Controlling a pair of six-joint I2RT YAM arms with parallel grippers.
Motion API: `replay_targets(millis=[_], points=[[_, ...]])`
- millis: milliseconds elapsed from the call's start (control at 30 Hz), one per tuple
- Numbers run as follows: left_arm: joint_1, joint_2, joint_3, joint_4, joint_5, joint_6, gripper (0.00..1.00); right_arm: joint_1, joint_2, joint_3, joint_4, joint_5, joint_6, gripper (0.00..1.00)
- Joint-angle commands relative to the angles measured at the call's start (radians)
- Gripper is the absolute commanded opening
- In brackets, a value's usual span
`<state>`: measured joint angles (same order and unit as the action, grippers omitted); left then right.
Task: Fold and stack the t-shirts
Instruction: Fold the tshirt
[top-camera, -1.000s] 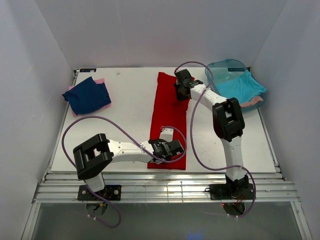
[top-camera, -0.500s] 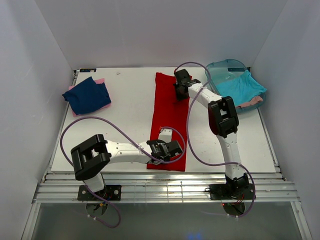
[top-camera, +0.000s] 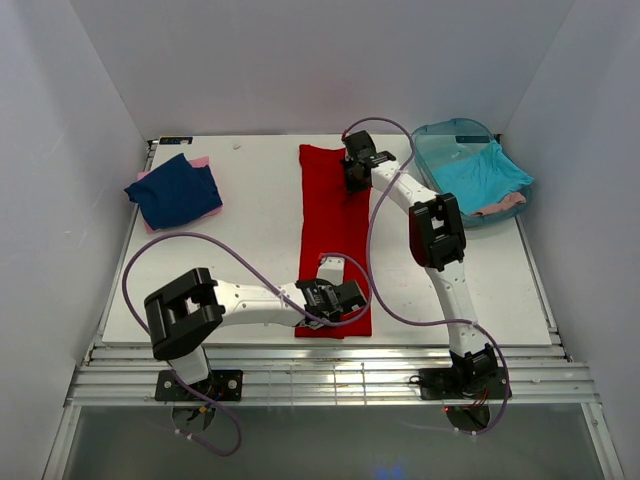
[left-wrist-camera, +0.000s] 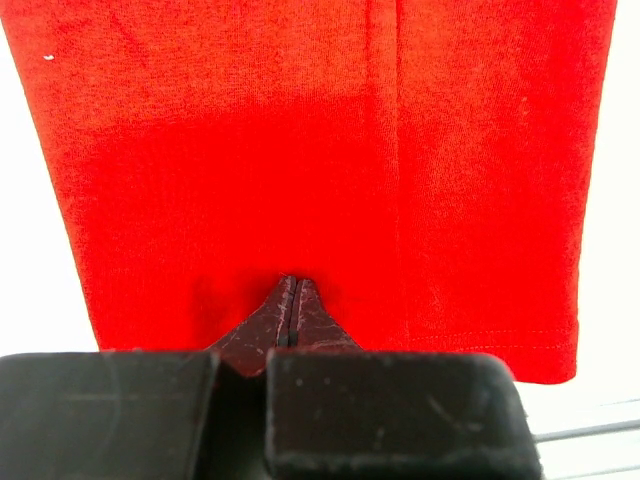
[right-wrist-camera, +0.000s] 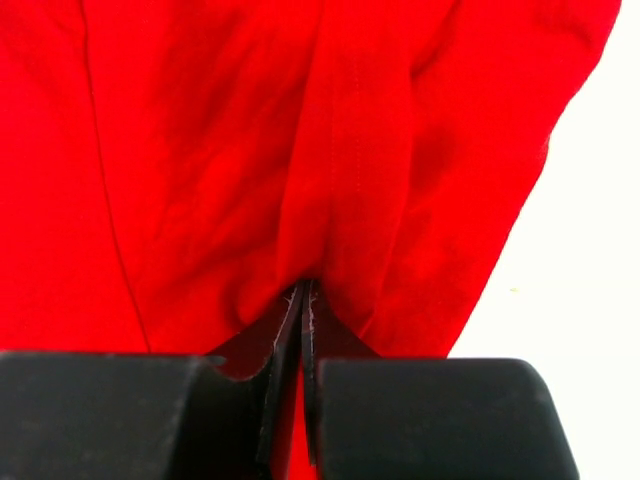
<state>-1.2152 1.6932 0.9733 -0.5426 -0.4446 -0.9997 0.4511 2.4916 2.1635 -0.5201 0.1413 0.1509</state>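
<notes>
The bright red t-shirt lies as a long narrow strip down the middle of the table. My left gripper is at its near end, jaws shut and pinching the cloth, seen close in the left wrist view on the red shirt. My right gripper is at the far end, shut on a gathered fold of the red shirt, as the right wrist view shows. The navy blue t-shirt lies folded on a pink one at the far left.
A translucent teal tub stands at the far right, holding a turquoise t-shirt and a pink one. White walls enclose the table on three sides. Purple cables loop from both arms over the table.
My right gripper has moved left and slightly farther with the shirt's far end, so the red strip has swung leftward. The left gripper has barely moved.
</notes>
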Motion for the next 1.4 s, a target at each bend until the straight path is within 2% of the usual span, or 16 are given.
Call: replay_targets(millis=[0,100,167,200,233,300,333,400,467,500,667,800,1033,1167,1367], points=[[-0.014,0.051,0.005,-0.112,-0.006,-0.017,0.00,-0.017,0.070,0.016,0.035,-0.048,0.010,0.08],[-0.014,0.053,0.027,-0.137,-0.063,-0.039,0.00,-0.017,0.023,-0.030,0.092,-0.062,-0.016,0.08],[-0.014,0.043,0.054,-0.145,-0.104,-0.037,0.00,-0.019,-0.093,-0.160,0.201,-0.049,-0.037,0.10],[-0.012,0.036,0.071,-0.148,-0.153,-0.030,0.05,-0.017,-0.144,-0.216,0.245,-0.011,-0.043,0.14],[-0.012,0.033,0.112,-0.157,-0.178,-0.011,0.19,-0.017,-0.259,-0.334,0.321,0.009,-0.047,0.17],[-0.012,0.026,0.160,-0.168,-0.262,0.009,0.41,-0.012,-0.380,-0.450,0.383,0.079,-0.065,0.24],[-0.012,0.022,0.185,-0.175,-0.290,0.015,0.56,-0.005,-0.507,-0.505,0.405,0.108,-0.074,0.28],[-0.014,0.002,0.244,-0.188,-0.345,0.035,0.62,0.026,-0.691,-0.655,0.434,0.179,-0.095,0.39],[-0.014,-0.016,0.277,-0.191,-0.391,0.055,0.66,0.072,-0.796,-0.784,0.416,0.225,-0.102,0.49],[-0.014,-0.035,0.278,-0.192,-0.402,0.058,0.69,0.090,-0.876,-0.815,0.392,0.231,-0.096,0.51],[-0.010,-0.107,0.174,-0.200,-0.358,0.006,0.71,0.196,-1.004,-0.985,0.178,0.207,0.045,0.52],[-0.010,-0.217,-0.025,-0.178,-0.284,-0.069,0.70,0.305,-1.065,-1.105,0.063,0.182,0.168,0.52],[-0.007,-0.519,-0.310,0.051,-0.158,-0.053,0.71,0.464,-1.094,-1.231,-0.003,0.145,0.340,0.52],[-0.006,-0.566,-0.343,0.076,-0.128,-0.057,0.71,0.518,-1.088,-1.254,-0.040,0.153,0.398,0.52],[-0.006,-0.506,-0.347,0.073,-0.063,-0.100,0.70,0.589,-1.093,-1.303,-0.080,0.144,0.469,0.52]])
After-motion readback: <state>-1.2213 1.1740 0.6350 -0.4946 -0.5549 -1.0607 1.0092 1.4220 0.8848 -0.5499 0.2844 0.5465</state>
